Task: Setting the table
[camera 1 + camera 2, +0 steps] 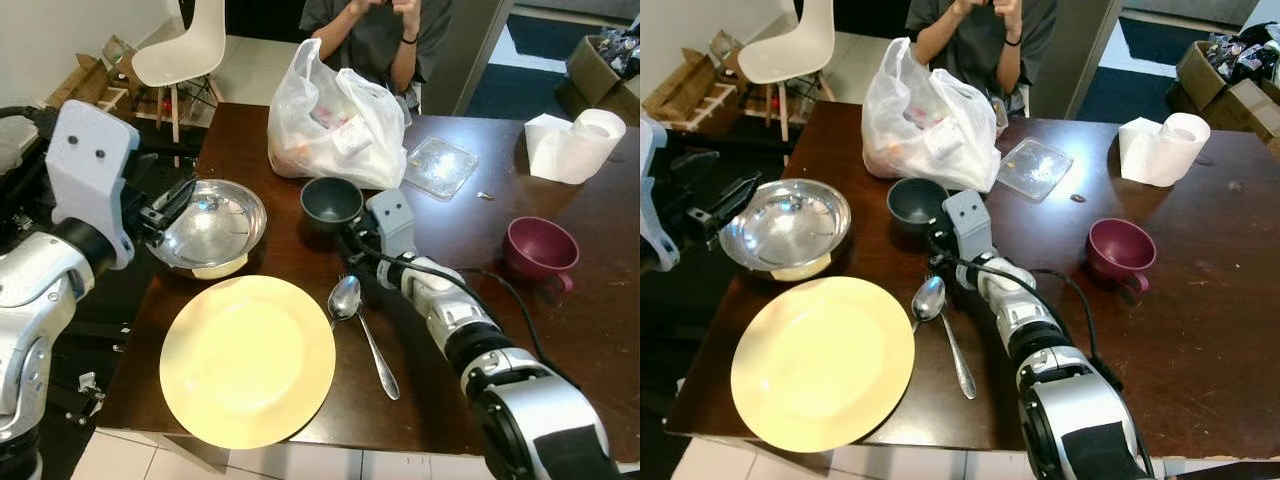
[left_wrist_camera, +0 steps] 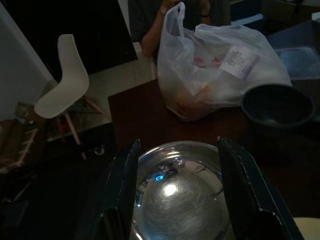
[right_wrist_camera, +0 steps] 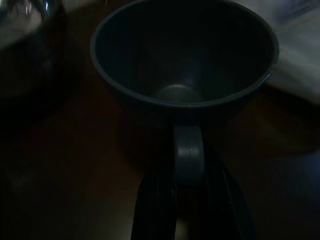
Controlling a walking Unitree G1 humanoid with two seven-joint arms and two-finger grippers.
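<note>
The right gripper [image 3: 189, 200] has its jaws pinching the handle of the dark cup [image 1: 331, 201], which sits upright on the desk [image 1: 600, 330] just before the white bag [image 1: 335, 115]. The left gripper [image 2: 175, 190] holds its jaws spread over the steel bowl [image 1: 207, 226] (not touching it, as far as shows). Near the bowl lies a yellow plate [image 1: 247, 358], a spoon [image 1: 360, 325] beside it. A maroon cup [image 1: 540, 250] stands well apart.
</note>
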